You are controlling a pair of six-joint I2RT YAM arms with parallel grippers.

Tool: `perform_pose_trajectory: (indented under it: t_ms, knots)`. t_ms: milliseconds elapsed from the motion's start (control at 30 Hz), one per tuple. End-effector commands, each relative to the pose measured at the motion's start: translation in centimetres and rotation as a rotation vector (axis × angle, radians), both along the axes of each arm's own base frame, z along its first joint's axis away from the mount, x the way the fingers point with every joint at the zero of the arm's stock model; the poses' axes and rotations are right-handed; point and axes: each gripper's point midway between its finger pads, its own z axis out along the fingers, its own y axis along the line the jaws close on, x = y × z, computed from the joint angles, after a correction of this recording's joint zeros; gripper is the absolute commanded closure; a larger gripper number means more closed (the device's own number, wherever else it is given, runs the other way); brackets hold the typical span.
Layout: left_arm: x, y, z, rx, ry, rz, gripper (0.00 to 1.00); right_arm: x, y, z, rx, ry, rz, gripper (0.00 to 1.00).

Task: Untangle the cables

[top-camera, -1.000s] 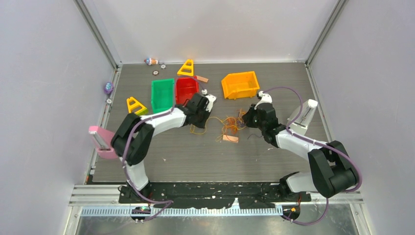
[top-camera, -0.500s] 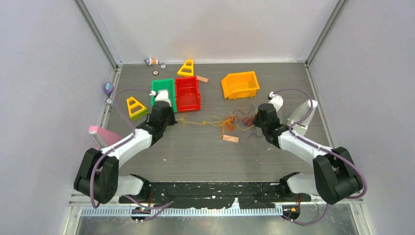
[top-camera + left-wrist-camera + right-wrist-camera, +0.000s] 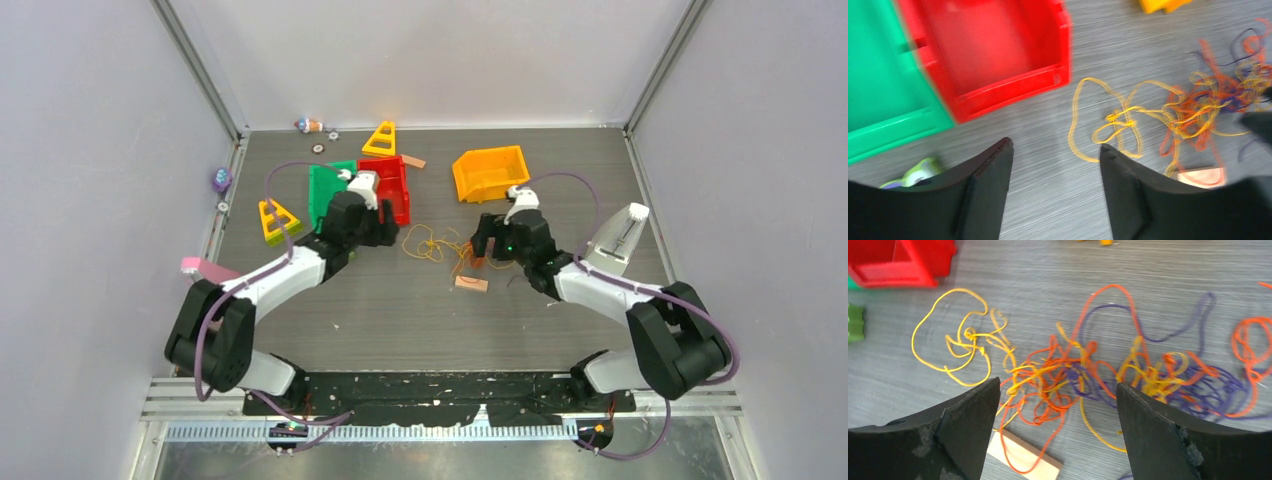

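While my left tool [image 3: 1055, 147] and right tool [image 3: 1058, 385] hang released and empty, the cables [image 3: 468, 255] lie tangled on the surface [image 3: 400, 310] between them; mid-untangling, I'd next pinch the freer yellow loop [image 3: 969, 334].

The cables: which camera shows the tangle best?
Right wrist: the cables fill the frame, with orange, yellow and purple strands distinguishable. Left wrist shows the yellow loops clearly, but the rest is partly cut off at its right edge. Top external shows only a small clump.
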Motion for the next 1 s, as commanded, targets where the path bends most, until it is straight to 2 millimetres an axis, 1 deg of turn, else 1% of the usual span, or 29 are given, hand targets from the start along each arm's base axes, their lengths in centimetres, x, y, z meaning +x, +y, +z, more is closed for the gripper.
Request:
perform_pose_trajectory:
  t_ms: [0, 33, 67, 100, 133, 167, 200, 233, 267, 333, 367, 400, 433, 533, 600, 633, 667, 733, 767, 800, 833, 867, 900, 967]
  knots:
    - [0.0, -4.1, 0.5, 0.174, 0.004, -0.162, 0.24, 1.4, 3.7, 2.1, -0.083, -0.047, 0.111, 0.08]
    - [-0.1, -4.5, 0.1, 0.223, 0.016, -0.175, 0.19, 1.3, 3.3, 0.4, -0.142, 0.002, 0.098, 0.08]
    - [-0.2, -5.1, -0.2, 0.252, 0.033, -0.195, 0.16, 1.7, 4.0, 0.9, -0.153, -0.002, 0.100, 0.08]
    - [-0.3, -5.6, -0.6, 0.268, 0.055, -0.213, 0.15, 1.6, 3.5, -0.5, -0.208, 0.043, 0.083, 0.08]
    - [-0.4, -6.0, -1.1, 0.275, 0.082, -0.233, 0.13, 2.0, 4.0, -0.1, -0.217, 0.040, 0.079, 0.09]
    - [-0.4, -6.3, -1.5, 0.280, 0.102, -0.244, 0.12, 1.9, 3.5, -1.1, -0.252, 0.072, 0.057, 0.10]
    - [-0.5, -6.6, -1.9, 0.281, 0.128, -0.256, 0.12, 2.3, 3.7, -0.9, -0.253, 0.069, 0.047, 0.14]
    - [-0.6, -7.0, -2.2, 0.278, 0.146, -0.274, 0.11, 2.0, 3.2, -1.8, -0.279, 0.101, 0.030, 0.15]
    - [-0.7, -7.4, -2.3, 0.271, 0.159, -0.295, 0.11, 2.2, 3.2, -1.8, -0.283, 0.105, 0.024, 0.18]
    - [-0.8, -7.9, -3.5, 0.273, 0.199, -0.313, 0.10, 2.1, 3.0, -2.4, -0.296, 0.130, 0.011, 0.23]
    - [-1.0, -8.5, -3.7, 0.260, 0.218, -0.339, 0.09, 2.1, 3.0, -2.7, -0.302, 0.145, 0.011, 0.23]
    - [-1.0, -8.6, -4.3, 0.267, 0.243, -0.345, 0.09, 2.0, 3.0, -3.4, -0.310, 0.165, 0.014, 0.23]
    - [-1.1, -8.7, -4.6, 0.273, 0.262, -0.352, 0.09, 2.1, 3.2, -3.3, -0.306, 0.169, 0.016, 0.24]
    - [-0.9, -9.0, -5.4, 0.292, 0.293, -0.356, 0.08, 1.9, 3.8, -4.4, -0.287, 0.211, 0.044, 0.25]
    - [-0.9, -9.2, -5.9, 0.297, 0.315, -0.364, 0.08, 1.9, 4.3, -5.0, -0.257, 0.241, 0.071, 0.31]
    - [-0.9, -9.3, -6.1, 0.300, 0.325, -0.364, 0.09, 2.0, 4.3, -5.1, -0.244, 0.249, 0.076, 0.37]
    - [-0.9, -9.3, -6.5, 0.306, 0.338, -0.364, 0.09, 1.8, 4.8, -5.4, -0.226, 0.267, 0.099, 0.41]
    - [-0.6, -9.4, -6.7, 0.316, 0.352, -0.353, 0.10, 1.7, 5.4, -5.4, -0.198, 0.272, 0.131, 0.55]
    - [-0.5, -9.5, -7.0, 0.322, 0.359, -0.352, 0.11, 1.6, 5.6, -5.4, -0.189, 0.274, 0.143, 0.68]
    - [-0.3, -9.6, -7.1, 0.324, 0.364, -0.350, 0.13, 1.6, 6.2, -5.2, -0.167, 0.266, 0.170, 0.74]
    - [-0.4, -9.6, -7.6, 0.331, 0.384, -0.347, 0.16, 1.3, 6.6, -5.1, -0.153, 0.267, 0.197, 0.84]
    - [-0.3, -9.6, -7.8, 0.334, 0.393, -0.345, 0.19, 1.3, 7.2, -4.6, -0.127, 0.249, 0.223, 0.87]
    - [-0.3, -9.8, -8.1, 0.335, 0.404, -0.346, 0.22, 0.6, 7.7, -4.7, -0.106, 0.258, 0.260, 0.93]
    - [-0.3, -10.1, -8.5, 0.329, 0.422, -0.351, 0.28, 0.8, 8.7, -3.1, -0.052, 0.194, 0.302, 0.94]
